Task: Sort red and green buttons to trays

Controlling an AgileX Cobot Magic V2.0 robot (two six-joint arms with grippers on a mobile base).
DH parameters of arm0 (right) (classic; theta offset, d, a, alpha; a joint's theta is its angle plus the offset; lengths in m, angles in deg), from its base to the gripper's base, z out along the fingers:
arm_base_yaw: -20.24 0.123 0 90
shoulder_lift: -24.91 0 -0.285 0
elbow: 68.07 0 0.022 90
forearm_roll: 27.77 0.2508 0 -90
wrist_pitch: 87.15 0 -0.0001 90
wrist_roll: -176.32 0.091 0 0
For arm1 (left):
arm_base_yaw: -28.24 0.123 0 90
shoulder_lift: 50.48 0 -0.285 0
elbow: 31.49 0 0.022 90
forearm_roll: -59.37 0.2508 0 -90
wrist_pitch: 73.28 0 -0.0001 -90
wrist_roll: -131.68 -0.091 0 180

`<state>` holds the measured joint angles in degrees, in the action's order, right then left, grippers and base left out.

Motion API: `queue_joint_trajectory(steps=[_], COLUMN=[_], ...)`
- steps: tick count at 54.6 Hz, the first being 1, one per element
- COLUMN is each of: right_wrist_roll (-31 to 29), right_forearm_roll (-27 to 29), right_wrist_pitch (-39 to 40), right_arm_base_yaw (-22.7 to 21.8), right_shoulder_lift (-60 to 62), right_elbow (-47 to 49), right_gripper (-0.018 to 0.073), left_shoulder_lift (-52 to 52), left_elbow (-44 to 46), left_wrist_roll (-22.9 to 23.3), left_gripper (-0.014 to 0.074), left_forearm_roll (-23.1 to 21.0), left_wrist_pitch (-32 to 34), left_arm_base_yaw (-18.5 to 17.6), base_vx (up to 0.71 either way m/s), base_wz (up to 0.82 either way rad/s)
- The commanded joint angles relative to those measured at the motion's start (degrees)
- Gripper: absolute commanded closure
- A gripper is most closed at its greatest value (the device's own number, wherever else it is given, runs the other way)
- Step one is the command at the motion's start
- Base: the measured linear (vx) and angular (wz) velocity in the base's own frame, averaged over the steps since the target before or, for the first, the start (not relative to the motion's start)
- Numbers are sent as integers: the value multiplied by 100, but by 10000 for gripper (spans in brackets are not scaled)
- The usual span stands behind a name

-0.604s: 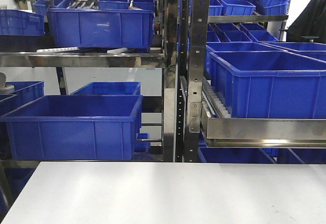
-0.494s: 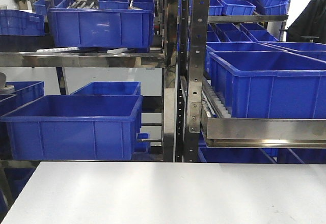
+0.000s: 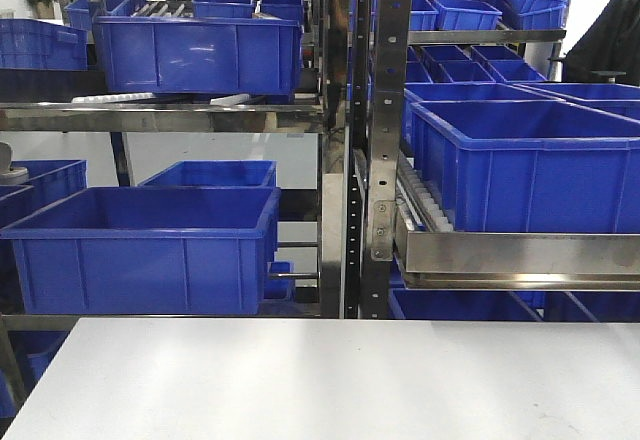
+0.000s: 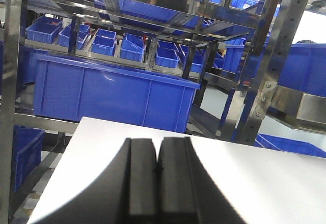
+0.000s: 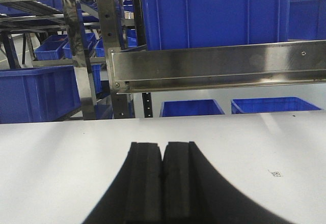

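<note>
No buttons and no trays show in any view. My left gripper [image 4: 157,141] is shut with nothing between its black fingers, over the bare white table [image 4: 265,178]. In its own wrist view my right gripper [image 5: 163,145] is likewise shut and empty above the white table [image 5: 56,158]. Neither gripper appears in the front view, which shows only the far part of the table [image 3: 320,380].
Steel shelving racks [image 3: 385,140] stand right behind the table, loaded with deep blue crates [image 3: 145,245]. A large blue crate [image 3: 530,165] sits on a steel roller shelf [image 3: 520,260] at the right. A small dark mark [image 5: 275,173] lies on the table.
</note>
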<state>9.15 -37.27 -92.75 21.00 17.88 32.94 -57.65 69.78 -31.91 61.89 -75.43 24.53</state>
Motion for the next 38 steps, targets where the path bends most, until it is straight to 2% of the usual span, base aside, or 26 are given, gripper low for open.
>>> queue_joint_trajectory(steps=[1, 19, 27, 33, 38], right_wrist_roll=[-22, -22, -19, -14, -24], right_forearm_roll=[-63, -68, -62, -42, -118], right_wrist_pitch=[496, 1030, 1439, 964, 408], right_arm_base_yaw=[-31, -31, -31, -31, -31], right_shoulder_lift=[30, 30, 30, -26, -250], right_elbow=[-77, -77, -39, 294, 910], right_gripper=[571, 569, 568, 568, 568], left_shoulder_lift=[27, 27, 27, 27, 1], left_elbow=[137, 156, 163, 323, 761], left_wrist_roll=[16, 24, 216, 25, -130], left_gripper=[602, 602, 599, 588, 558], left_forearm_roll=[-39, -46, -186, 54, 492], left_wrist_pitch=[538, 680, 1105, 1628, 1390], left_arm_base_yaw=[9, 9, 9, 9, 9], base_vx=[0, 0, 0, 0, 0], base_wz=[0, 0, 0, 0, 0])
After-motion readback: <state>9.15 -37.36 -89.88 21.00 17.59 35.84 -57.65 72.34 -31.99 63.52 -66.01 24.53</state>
